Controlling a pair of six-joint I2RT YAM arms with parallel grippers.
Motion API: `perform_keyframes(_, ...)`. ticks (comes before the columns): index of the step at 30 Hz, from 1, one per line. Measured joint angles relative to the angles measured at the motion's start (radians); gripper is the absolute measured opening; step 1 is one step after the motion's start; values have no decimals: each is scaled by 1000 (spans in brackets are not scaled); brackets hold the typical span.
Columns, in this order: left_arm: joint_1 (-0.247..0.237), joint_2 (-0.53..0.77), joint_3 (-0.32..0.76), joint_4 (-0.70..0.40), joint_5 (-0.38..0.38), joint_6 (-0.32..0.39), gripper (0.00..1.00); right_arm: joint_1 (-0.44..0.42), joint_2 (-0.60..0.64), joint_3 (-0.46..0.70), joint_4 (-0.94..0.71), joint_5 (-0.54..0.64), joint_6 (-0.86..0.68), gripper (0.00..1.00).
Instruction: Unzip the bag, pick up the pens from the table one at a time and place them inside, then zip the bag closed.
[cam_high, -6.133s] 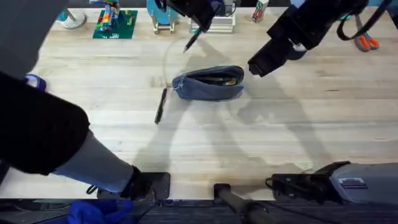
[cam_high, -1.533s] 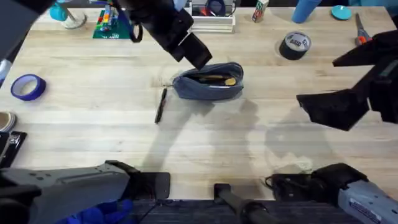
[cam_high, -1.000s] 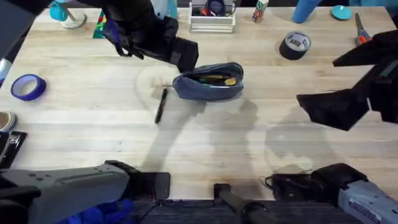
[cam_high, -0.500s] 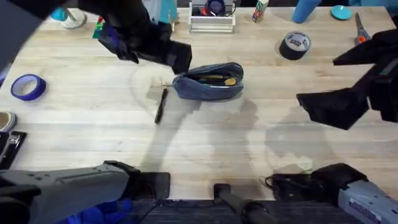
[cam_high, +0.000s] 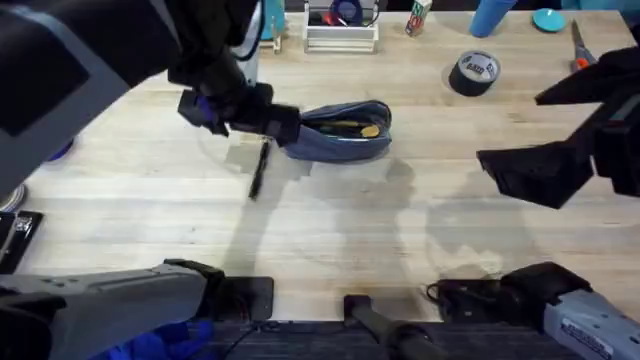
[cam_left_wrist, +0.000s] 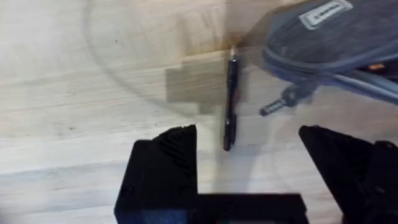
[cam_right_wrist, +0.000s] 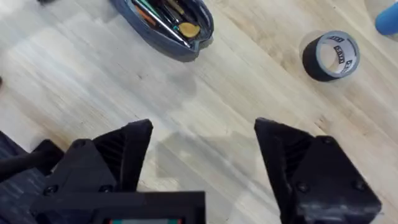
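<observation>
1. Left claw (cam_left_wrist: 245, 134) over the table's (cam_high: 330, 220) left-centre, toward the far edge; fingers spread wide apart, nothing held.
2. Pen (cam_high: 258, 170) flat on the bare table, just beside the bag's left end. In the left wrist view pen (cam_left_wrist: 230, 102) lies lengthwise in the gap between the fingers, nearer one finger than the other.
3. Bag (cam_high: 338, 131) near centre left to right, nearer the far edge than the near one; zipper open, mouth gaping, pens and a yellow item inside (right wrist view, bag (cam_right_wrist: 165, 25)). Metal zipper pull (cam_left_wrist: 286, 99) hangs loose at the bag end nearest the pen.
4. Right claw (cam_right_wrist: 202, 155) parked over the table's right side, well apart from the bag; fingers spread apart, empty.
5. Roll of black tape (cam_high: 473, 73) toward the far right corner; not in the way.
6. Judged step: grasp of the last loose pen on the table.
7. Risk: pen off-centre between the fingers; on closing, likely pushed or rolled sideways rather than pinched.
8. Risk: pen thin and flat on wood; fingertips too high would close on air, too low would jam against the table.
9. Risk: bag end and zipper pull near the far finger; could be nudged or snagged on descent, shifting the open mouth.
10. Risk: pen gripped near one end would droop and catch the bag rim at insertion.
</observation>
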Motion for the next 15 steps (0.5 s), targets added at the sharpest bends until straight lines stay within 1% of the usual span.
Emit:
perform_keyframes(3, 44, 0, -55, 42, 22, 8, 992, 0, 0, 0, 0, 0, 0, 995)
perform_keyframes(5, 62, 0, -87, 71, 40, 22, 993, 0, 0, 0, 0, 0, 0, 995)
perform_keyframes(10, 70, 0, -157, 144, 65, 58, 993, 0, 1, 0, 0, 0, 0, 995)
perform_keyframes(15, 71, 0, -198, 177, 67, 84, 993, 0, 18, 0, 0, 0, 0, 995)
